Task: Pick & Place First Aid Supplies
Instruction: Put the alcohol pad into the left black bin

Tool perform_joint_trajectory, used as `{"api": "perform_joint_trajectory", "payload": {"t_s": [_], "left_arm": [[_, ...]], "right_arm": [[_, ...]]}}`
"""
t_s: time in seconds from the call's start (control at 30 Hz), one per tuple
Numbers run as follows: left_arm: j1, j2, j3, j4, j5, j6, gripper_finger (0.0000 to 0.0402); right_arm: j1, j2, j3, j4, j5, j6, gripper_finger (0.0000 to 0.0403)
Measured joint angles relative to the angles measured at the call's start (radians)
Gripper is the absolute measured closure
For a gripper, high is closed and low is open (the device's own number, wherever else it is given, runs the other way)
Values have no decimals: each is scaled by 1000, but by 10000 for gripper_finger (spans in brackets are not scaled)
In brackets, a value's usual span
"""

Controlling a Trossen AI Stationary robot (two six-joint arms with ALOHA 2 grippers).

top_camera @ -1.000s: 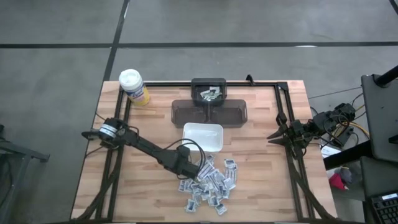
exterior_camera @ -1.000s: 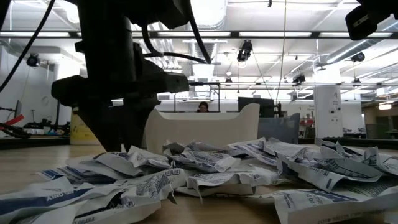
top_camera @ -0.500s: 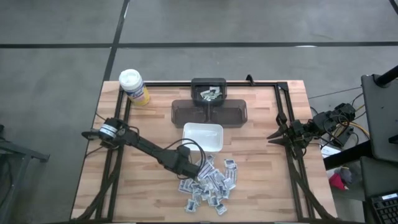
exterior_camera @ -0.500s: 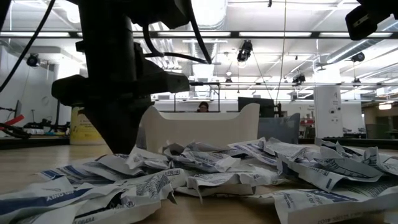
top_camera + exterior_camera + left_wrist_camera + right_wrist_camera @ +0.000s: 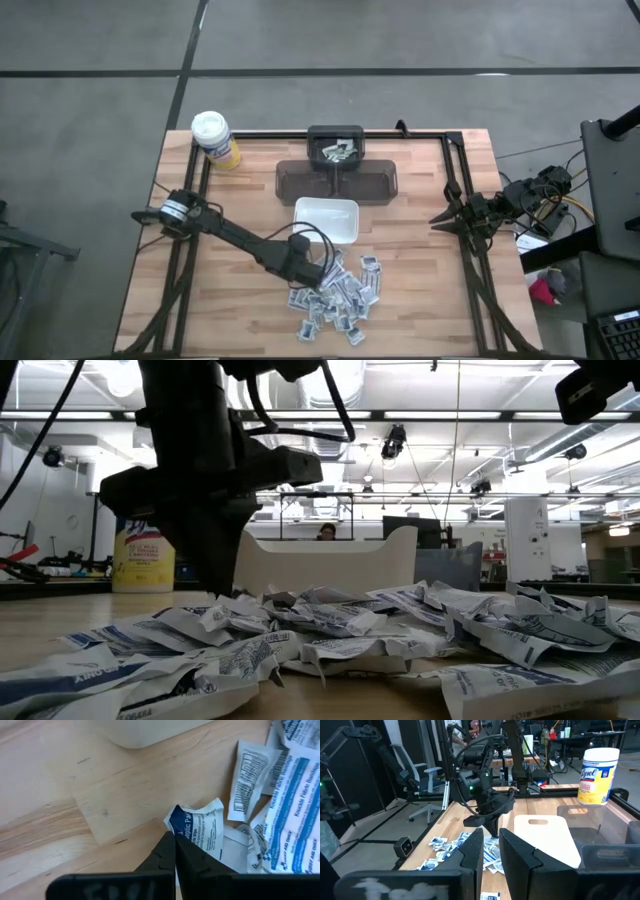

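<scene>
Packets lie heaped right under the left gripper [image 5: 318,281], which stands low over the far-left edge of the pile of first aid packets [image 5: 340,295]. From the wrist you can see its two fingers pressed together with no gap, their tips at the corner of one crumpled blue-and-white packet [image 5: 197,832]. Whether they have actually pinched that corner or merely closed against it I cannot tell; the packet looks lifted and creased at that end, so I'd guess a thin hold. Its long axis runs away from the fingertips toward the rest of the heap, so the grip, if there is one, is at an end and not across the middle.

Just beyond the gripper, on the far side of bare wood, sits the white rectangular dish [image 5: 326,220]. It is close and almost straight ahead, so the carry looks short: up, forward, release. Farther still stands a dark tray [image 5: 338,180] with a small black bin [image 5: 336,148] holding a few packets.

The right gripper [image 5: 441,221] waits well off at the right table edge, its fingers slightly parted around nothing; the left arm is plainly the nearer one.
</scene>
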Motion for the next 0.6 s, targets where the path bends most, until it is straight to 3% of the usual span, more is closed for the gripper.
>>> {"api": "perform_joint_trajectory", "payload": {"t_s": [0.3, 0.6], "left_arm": [[-2, -59, 48, -19, -31, 191, 401], [-2, -196, 91, -18, -257, 270, 401]], "right_arm": [[0, 0, 0, 0, 0, 0, 344], [0, 0, 0, 0, 0, 3, 344]]}}
